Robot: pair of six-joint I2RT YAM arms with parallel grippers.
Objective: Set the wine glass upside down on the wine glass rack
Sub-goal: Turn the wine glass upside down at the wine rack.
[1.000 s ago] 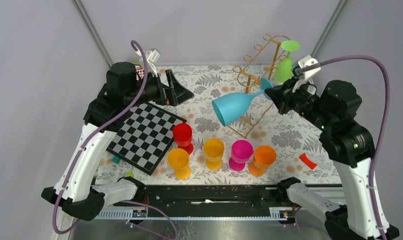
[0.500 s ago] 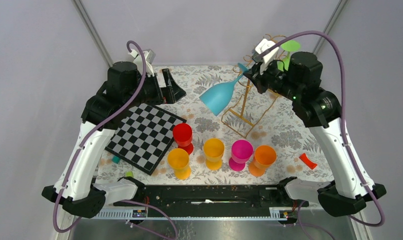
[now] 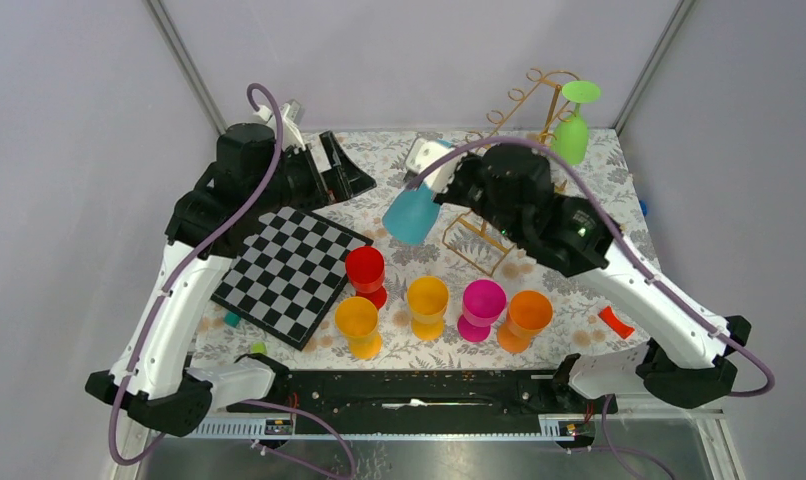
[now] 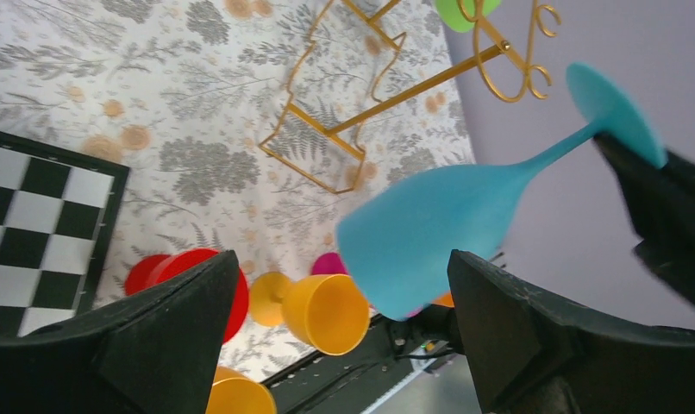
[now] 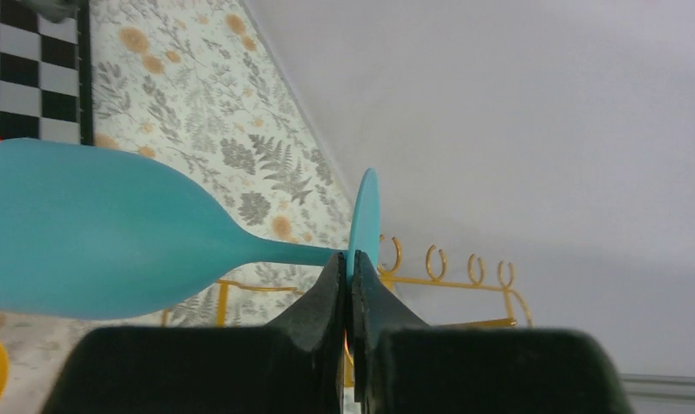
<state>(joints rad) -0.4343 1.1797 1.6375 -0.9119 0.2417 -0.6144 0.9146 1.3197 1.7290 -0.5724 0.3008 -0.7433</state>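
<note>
The wine glass (image 5: 111, 241) is gripped by its foot in the right claw (image 5: 351, 280), probably freeing its stem for the rack (image 5: 447, 280); left claw (image 4: 340, 285) open.

The top camera looked down from behind. Both wrist cameras, close in, shared the blue glass (image 4: 439, 228) and rack (image 4: 430, 84).

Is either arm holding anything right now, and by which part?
The right gripper pinches the blue wine glass by the edge of its round foot. The left gripper is open and holds nothing.
</note>
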